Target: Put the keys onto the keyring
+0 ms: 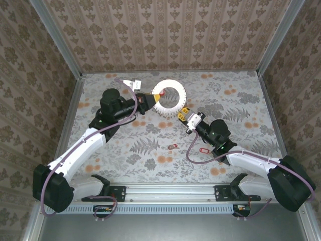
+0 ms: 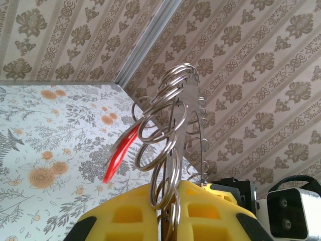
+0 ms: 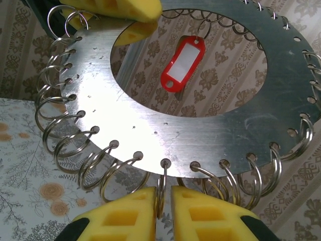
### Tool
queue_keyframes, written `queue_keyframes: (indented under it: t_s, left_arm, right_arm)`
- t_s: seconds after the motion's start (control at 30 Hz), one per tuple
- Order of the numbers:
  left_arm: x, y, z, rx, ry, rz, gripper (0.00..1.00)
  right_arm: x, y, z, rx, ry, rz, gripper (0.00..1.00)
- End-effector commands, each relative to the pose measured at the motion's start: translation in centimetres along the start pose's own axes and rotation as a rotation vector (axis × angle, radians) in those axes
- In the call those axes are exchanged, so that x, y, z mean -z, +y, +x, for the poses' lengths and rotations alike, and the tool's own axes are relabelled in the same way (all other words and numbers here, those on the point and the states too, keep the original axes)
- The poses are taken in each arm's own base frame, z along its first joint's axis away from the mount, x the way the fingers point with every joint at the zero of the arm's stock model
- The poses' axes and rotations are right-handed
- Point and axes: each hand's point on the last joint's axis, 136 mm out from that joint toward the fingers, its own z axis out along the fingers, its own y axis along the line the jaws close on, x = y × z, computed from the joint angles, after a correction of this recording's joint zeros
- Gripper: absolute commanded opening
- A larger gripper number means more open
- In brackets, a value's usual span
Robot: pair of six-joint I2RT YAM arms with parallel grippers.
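Observation:
The keyring (image 1: 165,109) is a flat silvery metal ring fringed with many small split rings, held up over the back middle of the table. My left gripper (image 1: 152,100) is shut on its left rim, yellow pads (image 2: 130,216) clamping the plate (image 2: 176,125) edge-on. My right gripper (image 1: 184,114) is part open around one split ring (image 3: 161,186) at the near rim of the plate (image 3: 165,128). One red-tagged key (image 3: 183,63) hangs from the far rim, next to the left fingers. Two more red-tagged keys (image 1: 172,146) (image 1: 203,149) lie on the table.
The floral tablecloth (image 1: 150,155) runs to patterned walls on three sides. A small white camera sits on the left arm's wrist. The right arm's cable (image 1: 193,155) loops beside the right loose key.

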Motion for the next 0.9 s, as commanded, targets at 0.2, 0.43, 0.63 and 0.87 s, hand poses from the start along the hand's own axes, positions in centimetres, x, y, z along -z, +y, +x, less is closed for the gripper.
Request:
queue_keyframes:
  t_s: [0.2,0.43,0.63,0.87]
  left_arm:
    - [0.8,-1.8,-1.5,-0.03,-0.047,0.037,0.0]
    - [1.0,-0.3,-1.2,0.002,-0.055,-0.038,0.0]
    - [0.5,2.3,0.2,0.113,-0.041,-0.116,0.03]
    - [-0.3,4.1,2.0,0.231,-0.015,-0.136,0.13]
  right_arm:
    - [0.2,0.0,-0.7,-0.007,-0.026,0.003,0.06]
    - [0.4,-0.3,-1.2,-0.039,-0.03,0.01,0.0]
    - [0.4,-0.8,-1.8,-0.103,0.012,-0.002,0.0]
    - [-0.1,-0.4,-1.5,-0.169,0.052,-0.045,0.0]
